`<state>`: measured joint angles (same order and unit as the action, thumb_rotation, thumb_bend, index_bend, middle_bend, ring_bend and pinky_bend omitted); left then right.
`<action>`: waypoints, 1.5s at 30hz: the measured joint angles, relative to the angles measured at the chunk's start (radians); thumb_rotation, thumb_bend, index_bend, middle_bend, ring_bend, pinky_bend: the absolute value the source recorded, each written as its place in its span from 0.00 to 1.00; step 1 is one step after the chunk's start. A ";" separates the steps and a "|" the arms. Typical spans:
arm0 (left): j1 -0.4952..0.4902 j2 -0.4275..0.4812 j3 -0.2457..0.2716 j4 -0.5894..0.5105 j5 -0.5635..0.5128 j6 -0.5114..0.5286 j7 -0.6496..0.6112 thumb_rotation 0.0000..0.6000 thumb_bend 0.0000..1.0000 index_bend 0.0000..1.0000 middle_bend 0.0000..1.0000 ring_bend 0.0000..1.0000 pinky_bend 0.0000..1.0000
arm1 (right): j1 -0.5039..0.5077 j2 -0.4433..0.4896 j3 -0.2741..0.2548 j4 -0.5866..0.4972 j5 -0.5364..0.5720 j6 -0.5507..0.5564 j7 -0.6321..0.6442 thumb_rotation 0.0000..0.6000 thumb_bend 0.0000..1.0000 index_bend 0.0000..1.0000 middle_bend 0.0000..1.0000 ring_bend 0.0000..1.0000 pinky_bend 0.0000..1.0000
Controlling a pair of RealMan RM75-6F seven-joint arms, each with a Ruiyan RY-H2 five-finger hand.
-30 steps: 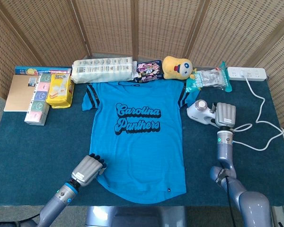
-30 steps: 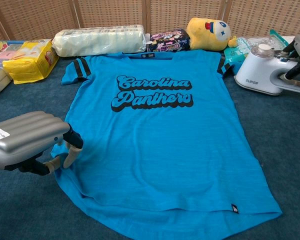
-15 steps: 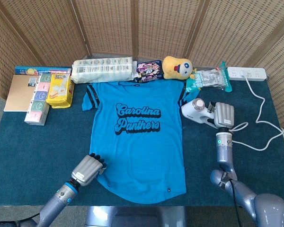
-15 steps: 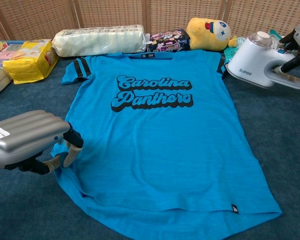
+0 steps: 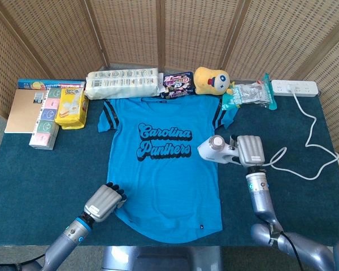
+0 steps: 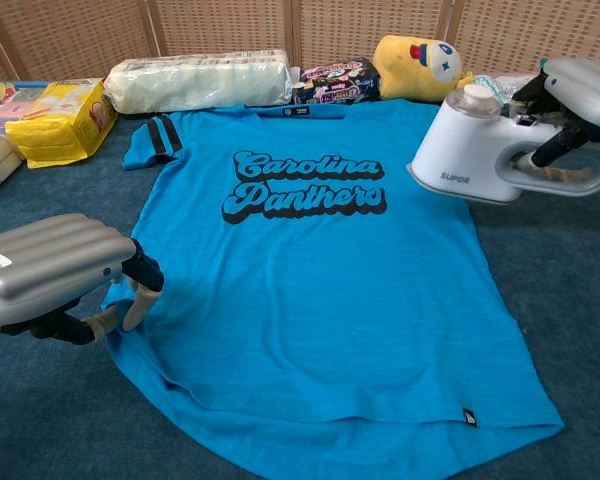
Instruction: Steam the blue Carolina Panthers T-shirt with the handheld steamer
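The blue Carolina Panthers T-shirt (image 5: 166,164) (image 6: 320,280) lies flat on the dark table, collar away from me. My right hand (image 5: 250,150) (image 6: 580,95) grips the handle of the white handheld steamer (image 5: 216,149) (image 6: 470,155), which hangs lifted over the shirt's right edge with its head toward the lettering. A white cord (image 5: 305,161) trails from it to the right. At the shirt's lower left hem my left hand (image 5: 105,202) (image 6: 55,280) pinches the cloth (image 6: 120,315) with its fingertips.
Along the back edge lie a yellow pack (image 5: 70,107), a clear roll pack (image 5: 123,83), a snack bag (image 5: 177,84), a yellow plush toy (image 5: 212,80) and wipes (image 5: 250,93). A power strip (image 5: 294,87) sits at the back right. Boxes (image 5: 45,121) stand at the left.
My right hand has carried the steamer up off the table and leftward, from beside the shirt to above its right edge. The left hand has stayed on the hem.
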<state>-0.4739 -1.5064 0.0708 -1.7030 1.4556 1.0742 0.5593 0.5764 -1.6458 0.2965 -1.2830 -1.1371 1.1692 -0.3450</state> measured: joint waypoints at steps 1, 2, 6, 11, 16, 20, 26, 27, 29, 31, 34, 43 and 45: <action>0.000 0.001 0.000 0.001 0.002 0.000 -0.001 1.00 0.55 0.64 0.52 0.39 0.38 | -0.002 0.002 -0.008 -0.016 -0.001 0.004 -0.017 1.00 0.36 0.73 0.74 0.77 0.75; -0.001 0.001 0.000 0.001 0.003 0.000 -0.002 1.00 0.55 0.64 0.52 0.39 0.38 | -0.003 0.002 -0.015 -0.027 -0.003 0.008 -0.033 1.00 0.36 0.73 0.74 0.77 0.75; -0.003 -0.001 -0.001 0.003 0.003 -0.003 -0.005 1.00 0.55 0.64 0.52 0.39 0.38 | -0.003 -0.018 -0.038 -0.051 -0.006 0.022 -0.081 1.00 0.36 0.72 0.74 0.77 0.75; -0.004 -0.004 -0.002 0.007 -0.002 -0.007 -0.009 1.00 0.55 0.64 0.52 0.39 0.38 | 0.005 -0.062 -0.051 -0.039 -0.013 0.032 -0.105 1.00 0.36 0.72 0.74 0.77 0.74; -0.003 -0.003 -0.004 0.011 -0.005 -0.006 -0.014 1.00 0.55 0.64 0.52 0.39 0.38 | 0.017 -0.111 -0.059 -0.015 -0.018 0.034 -0.122 1.00 0.35 0.72 0.74 0.77 0.74; -0.002 -0.001 -0.004 0.011 -0.003 -0.001 -0.015 1.00 0.55 0.64 0.52 0.39 0.38 | 0.027 -0.141 -0.069 0.006 -0.028 0.032 -0.143 1.00 0.35 0.72 0.74 0.77 0.73; 0.004 0.002 0.002 0.010 0.005 0.006 -0.019 1.00 0.55 0.64 0.52 0.39 0.38 | 0.037 -0.180 -0.088 0.030 -0.047 0.029 -0.165 1.00 0.35 0.72 0.74 0.77 0.73; 0.004 0.002 0.002 0.011 0.007 0.007 -0.018 1.00 0.55 0.64 0.52 0.39 0.38 | 0.039 -0.187 -0.090 0.033 -0.049 0.027 -0.169 1.00 0.35 0.72 0.74 0.76 0.73; 0.005 0.002 0.002 0.013 0.010 0.011 -0.013 1.00 0.55 0.64 0.52 0.39 0.38 | 0.042 -0.196 -0.093 0.036 -0.053 0.027 -0.177 1.00 0.35 0.72 0.74 0.76 0.73; 0.005 0.002 0.002 0.012 0.011 0.012 -0.014 1.00 0.55 0.64 0.52 0.39 0.38 | 0.045 -0.208 -0.096 0.038 -0.057 0.025 -0.185 1.00 0.35 0.72 0.74 0.76 0.73; 0.005 0.004 0.003 0.010 0.013 0.011 -0.013 1.00 0.55 0.64 0.52 0.39 0.38 | 0.049 -0.219 -0.100 0.031 -0.064 0.021 -0.192 1.00 0.35 0.72 0.74 0.76 0.73; 0.008 0.008 0.006 0.012 0.013 0.009 -0.016 1.00 0.55 0.64 0.52 0.39 0.38 | 0.043 -0.222 -0.124 -0.018 -0.082 0.016 -0.210 1.00 0.34 0.72 0.74 0.76 0.73; 0.008 0.007 0.007 0.013 0.013 0.009 -0.017 1.00 0.55 0.64 0.52 0.39 0.38 | 0.042 -0.222 -0.131 -0.024 -0.092 0.016 -0.213 1.00 0.34 0.72 0.74 0.76 0.73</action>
<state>-0.4659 -1.4996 0.0775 -1.6905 1.4690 1.0828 0.5426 0.6180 -1.8673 0.1658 -1.3074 -1.2290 1.1851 -0.5575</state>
